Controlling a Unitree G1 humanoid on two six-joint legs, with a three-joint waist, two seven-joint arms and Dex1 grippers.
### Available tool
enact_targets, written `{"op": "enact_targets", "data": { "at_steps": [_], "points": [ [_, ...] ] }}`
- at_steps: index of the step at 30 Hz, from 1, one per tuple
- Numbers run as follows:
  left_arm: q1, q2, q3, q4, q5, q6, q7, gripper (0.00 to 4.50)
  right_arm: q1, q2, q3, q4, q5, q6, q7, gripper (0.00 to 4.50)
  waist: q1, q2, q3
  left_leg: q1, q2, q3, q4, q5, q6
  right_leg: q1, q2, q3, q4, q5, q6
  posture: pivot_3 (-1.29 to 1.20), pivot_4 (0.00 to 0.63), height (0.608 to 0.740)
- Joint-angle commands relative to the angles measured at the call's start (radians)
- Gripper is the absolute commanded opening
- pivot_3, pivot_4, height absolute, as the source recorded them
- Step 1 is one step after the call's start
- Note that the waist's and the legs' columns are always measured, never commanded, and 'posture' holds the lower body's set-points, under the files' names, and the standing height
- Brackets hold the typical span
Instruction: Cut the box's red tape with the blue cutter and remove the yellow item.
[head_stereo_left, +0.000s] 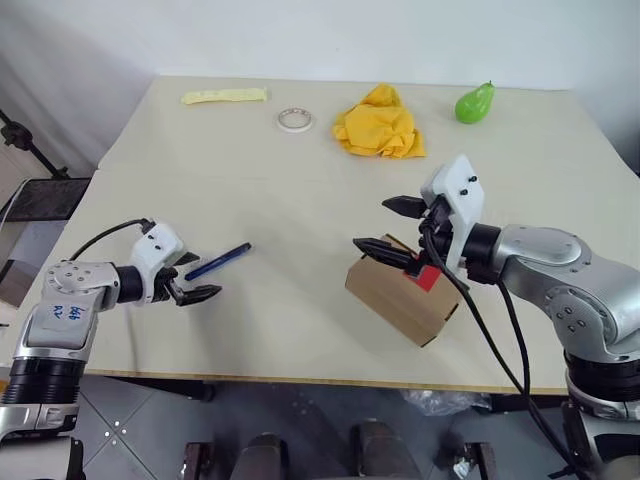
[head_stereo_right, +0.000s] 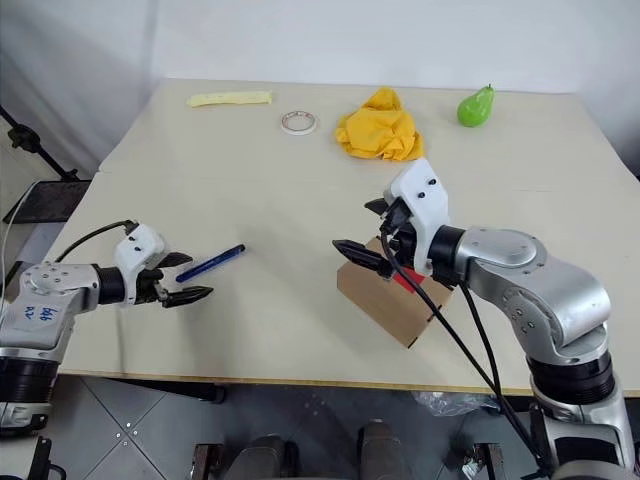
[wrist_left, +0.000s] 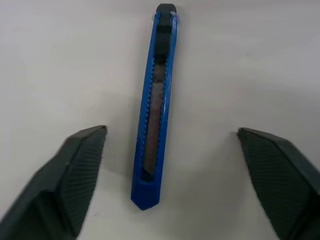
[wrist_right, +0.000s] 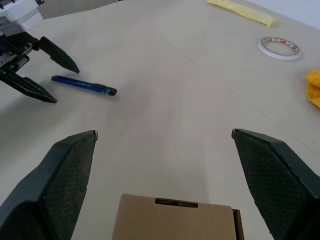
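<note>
Slim blue plastic cutter (wrist_left: 154, 110) lies flat on the pale worktop (head_stereo_left: 300, 190), free between the spread black fingers of the left tool (head_stereo_left: 196, 277).
Over to the right, the small brown cardboard box (head_stereo_left: 400, 293) sits near the front edge, red tape patch (head_stereo_left: 428, 277) on top; the right tool (head_stereo_left: 390, 225) hovers above it, wide open, gripping nothing.

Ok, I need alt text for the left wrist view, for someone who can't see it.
A blue cutter lies flat on a pale table, in line with the gap between the two black fingers of the open left pincer, touching neither. Its dark end points away from the pincer.
</note>
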Motion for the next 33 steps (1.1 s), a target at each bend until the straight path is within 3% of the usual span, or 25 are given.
{"op": "enact_targets", "data": {
  "at_steps": [1, 10, 19, 24, 29, 32, 33],
  "points": [
    [-0.036, 0.021, 0.017, 0.091, 0.0, -0.028, 0.012, 4.4, -0.017, 0.004, -0.017, -0.019, 0.0, -0.024, 0.016, 4.5, 0.0, 0.0, 0.0, 0.0, 0.0, 0.0, 0.0, 0.0, 0.0, 0.0, 0.0, -0.001, 0.0, 0.0, 0.0, 0.0, 0.15, 0.74],
    [-0.185, 0.048, -0.035, 0.378, 0.042, -0.186, -0.047, 4.4, -0.011, 0.02, -0.047, -0.055, 0.132, 0.02, 0.073, 4.5, -0.003, 0.0, 0.0, 0.0, 0.0, -0.001, 0.0, 0.0, 0.0, 0.0, 0.0, -0.021, 0.0, 0.0, 0.0, 0.0, 0.15, 0.74],
    [-0.215, 0.033, -0.1, 0.495, 0.063, -0.243, -0.133, 4.4, 0.017, -0.005, -0.04, -0.083, 0.161, 0.029, 0.087, 4.5, -0.002, 0.0, 0.0, 0.0, -0.003, -0.003, 0.001, 0.0, 0.0, 0.002, -0.004, -0.025, 0.0, 0.0, 0.0, 0.0, 0.15, 0.74],
    [-0.228, 0.041, -0.124, 0.537, 0.073, -0.247, -0.169, 3.31, 0.013, -0.013, -0.043, -0.083, 0.162, 0.03, 0.082, 4.5, -0.002, 0.0, 0.0, 0.0, -0.003, -0.004, 0.001, 0.0, 0.0, 0.003, -0.005, -0.026, 0.0, 0.0, 0.0, 0.0, 0.15, 0.74],
    [-0.226, 0.05, -0.141, 0.546, 0.079, -0.241, -0.194, 3.31, 0.009, -0.022, -0.047, -0.08, 0.161, 0.029, 0.079, 4.5, -0.002, 0.0, 0.0, 0.001, -0.003, -0.004, 0.001, 0.0, 0.0, 0.003, -0.008, -0.026, 0.0, 0.0, 0.0, 0.0, 0.15, 0.74],
    [-0.23, 0.055, -0.147, 0.558, 0.087, -0.243, -0.197, 2.51, 0.007, -0.025, -0.047, -0.079, 0.16, 0.028, 0.077, 4.5, -0.003, 0.001, 0.0, 0.001, -0.004, -0.005, 0.001, 0.0, 0.0, 0.003, -0.009, -0.026, 0.0, 0.0, 0.0, 0.0, 0.15, 0.74],
    [-0.228, 0.057, -0.149, 0.557, 0.087, -0.24, -0.201, 2.51, 0.006, -0.026, -0.047, -0.079, 0.161, 0.028, 0.076, 4.5, -0.003, 0.001, 0.0, 0.001, -0.004, -0.005, 0.001, 0.0, 0.0, 0.003, -0.009, -0.026, 0.0, 0.0, 0.0, 0.0, 0.15, 0.74]
  ]
}}
